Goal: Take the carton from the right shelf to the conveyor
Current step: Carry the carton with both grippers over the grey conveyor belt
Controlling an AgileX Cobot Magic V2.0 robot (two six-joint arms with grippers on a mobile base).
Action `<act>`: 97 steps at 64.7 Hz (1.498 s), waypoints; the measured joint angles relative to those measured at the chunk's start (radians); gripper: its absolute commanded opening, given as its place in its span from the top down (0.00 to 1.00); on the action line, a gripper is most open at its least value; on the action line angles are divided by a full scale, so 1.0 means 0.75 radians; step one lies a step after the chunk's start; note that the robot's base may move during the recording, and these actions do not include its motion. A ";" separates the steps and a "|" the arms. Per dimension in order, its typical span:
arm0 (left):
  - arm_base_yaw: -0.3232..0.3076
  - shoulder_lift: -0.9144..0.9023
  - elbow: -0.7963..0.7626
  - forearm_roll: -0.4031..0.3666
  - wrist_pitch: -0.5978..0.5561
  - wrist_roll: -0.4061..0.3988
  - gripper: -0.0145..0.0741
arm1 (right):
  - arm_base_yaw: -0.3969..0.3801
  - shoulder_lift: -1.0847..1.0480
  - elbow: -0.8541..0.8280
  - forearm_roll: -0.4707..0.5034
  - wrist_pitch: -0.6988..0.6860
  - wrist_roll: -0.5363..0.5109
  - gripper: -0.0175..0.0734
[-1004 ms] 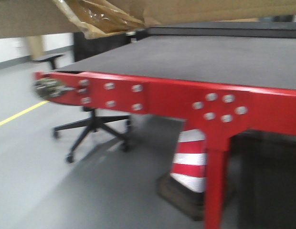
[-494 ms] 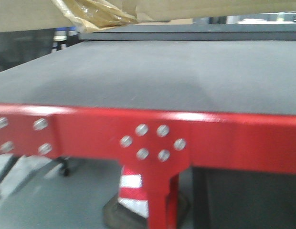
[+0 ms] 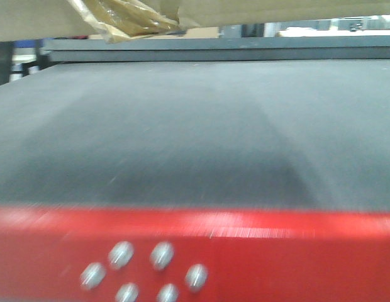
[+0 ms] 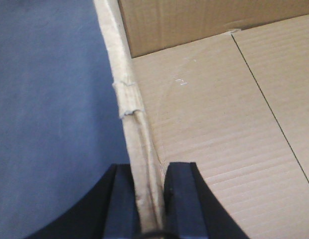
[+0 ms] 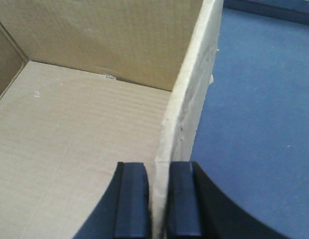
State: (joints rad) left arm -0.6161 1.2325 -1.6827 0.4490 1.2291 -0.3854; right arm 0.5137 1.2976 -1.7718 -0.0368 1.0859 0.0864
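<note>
Carton [image 3: 31,19]: open-topped brown corrugated box, held by two opposite side walls. In the front view only its underside shows, along the top edge, with a tuft of glossy tan tape [image 3: 126,19] hanging from it.
Left gripper [image 4: 148,172]: pinches one side wall from above, one finger inside the box and one outside. The rim just ahead of the fingers is dented and creased.
Right gripper [image 5: 158,169]: clamped on the opposite wall in the same way, straddling the rim.
Why held so: the box is too wide for one gripper. A pinch on each of two facing walls carries it level and keeps it from swinging. The thin walls may buckle under the load (judgement).
Position: carton is over the conveyor [image 3: 182,138]. Both wrist views show dark belt just outside the gripped walls. I cannot tell whether the base touches the belt; the front view suggests it hangs above.
Conveyor: wide flat dark grey belt, matte and woven-looking, nothing lying on it.
Frame [image 3: 277,245]: glossy red rail along the near edge, with a ring of silver bolts [image 3: 141,270].
Room: blurred blue and white shapes beyond the far edge, too smeared to name.
Shelf: not in view.
Step (judged): transfer nearly done; lowering and release are left.
</note>
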 measured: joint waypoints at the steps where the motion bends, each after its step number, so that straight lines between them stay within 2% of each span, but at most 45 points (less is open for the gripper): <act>1: 0.000 0.000 0.000 0.000 0.000 0.000 0.85 | 0.000 0.000 0.000 0.000 -0.002 0.000 0.88; 97: 0.000 0.000 0.000 0.010 -0.001 0.000 0.85 | 0.000 0.000 0.000 0.002 -0.002 0.000 0.88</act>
State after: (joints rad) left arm -0.6161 1.2325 -1.6827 0.4565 1.2284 -0.3854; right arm 0.5137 1.2976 -1.7718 -0.0349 1.0842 0.0864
